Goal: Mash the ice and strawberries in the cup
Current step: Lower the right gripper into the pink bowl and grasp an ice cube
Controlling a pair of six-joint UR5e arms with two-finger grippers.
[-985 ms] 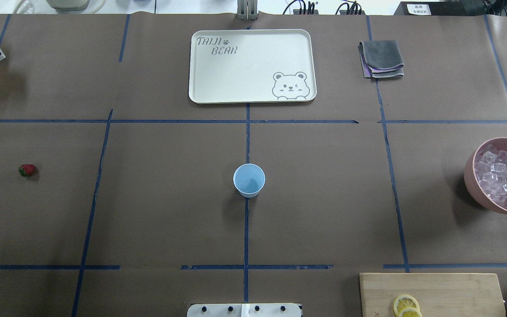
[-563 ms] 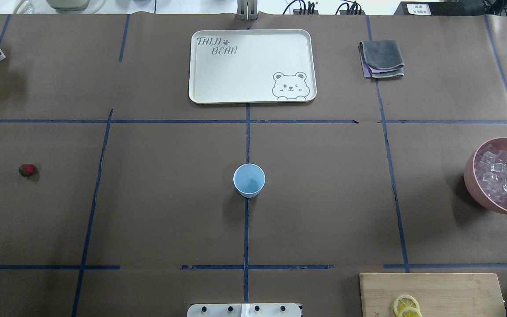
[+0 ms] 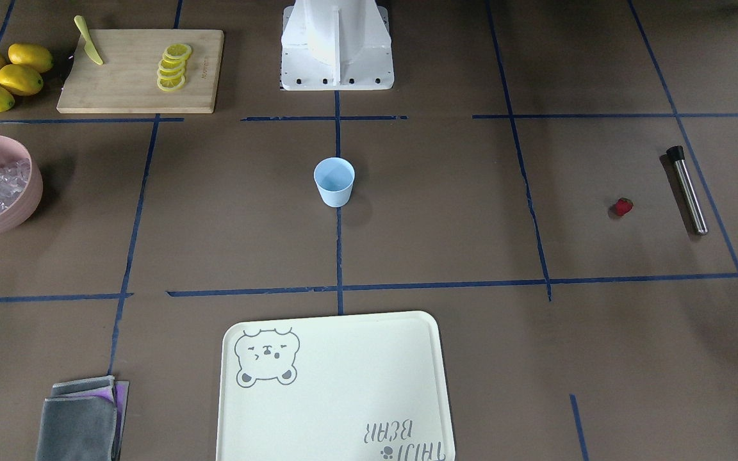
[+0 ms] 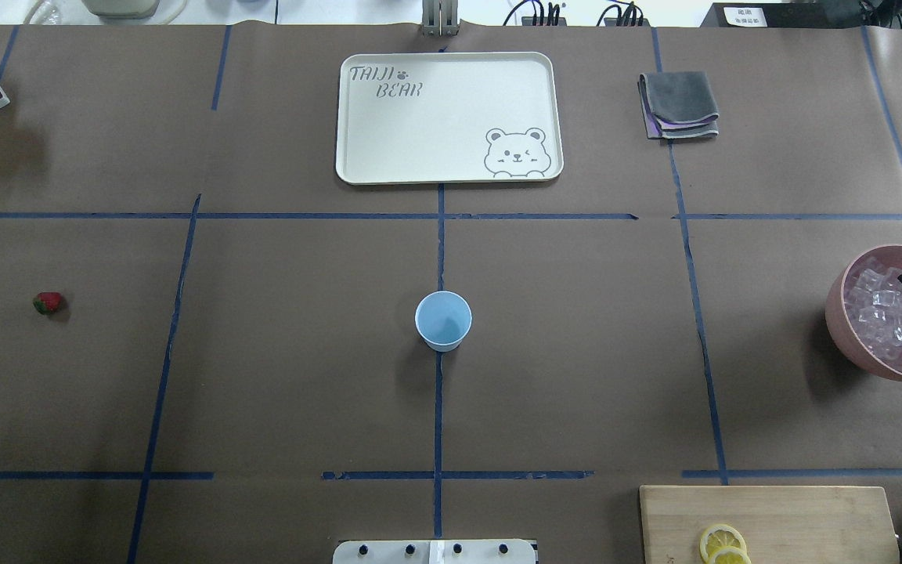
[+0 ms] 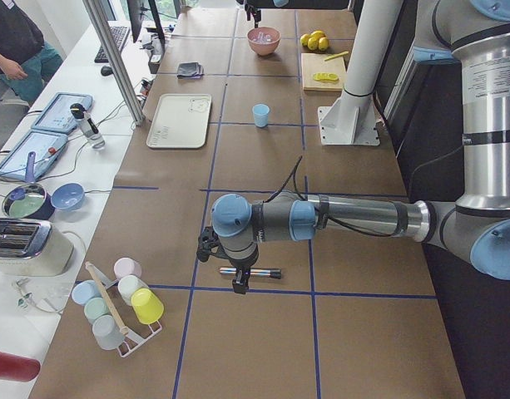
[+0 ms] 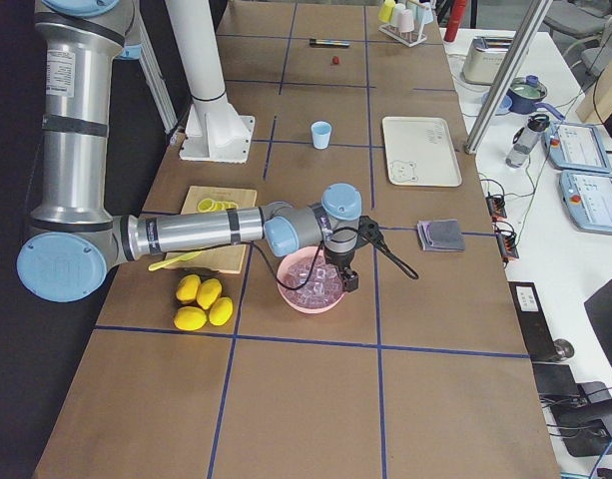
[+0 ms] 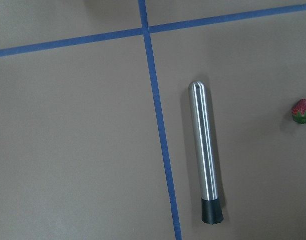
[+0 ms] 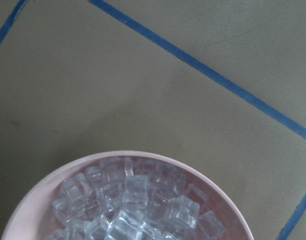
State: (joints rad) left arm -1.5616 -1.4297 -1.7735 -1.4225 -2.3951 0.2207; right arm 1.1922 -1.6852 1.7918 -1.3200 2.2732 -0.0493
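Surface: brown paper, blue tape grid. Cup: plain light blue. Strawberry: red, green top. Ice: clear, whitish, in a pink bowl. Tray: cream, grey bear drawing and lettering. Cloth: grey over purple. Muddler: silver steel, black tip. Lemons: yellow. Board: pale wood.

The table is covered with brown paper, and blue tape lines divide it into rectangles. Along its far edge stands a white bench. Where they meet, 1 metal post rises. The light is even and soft.
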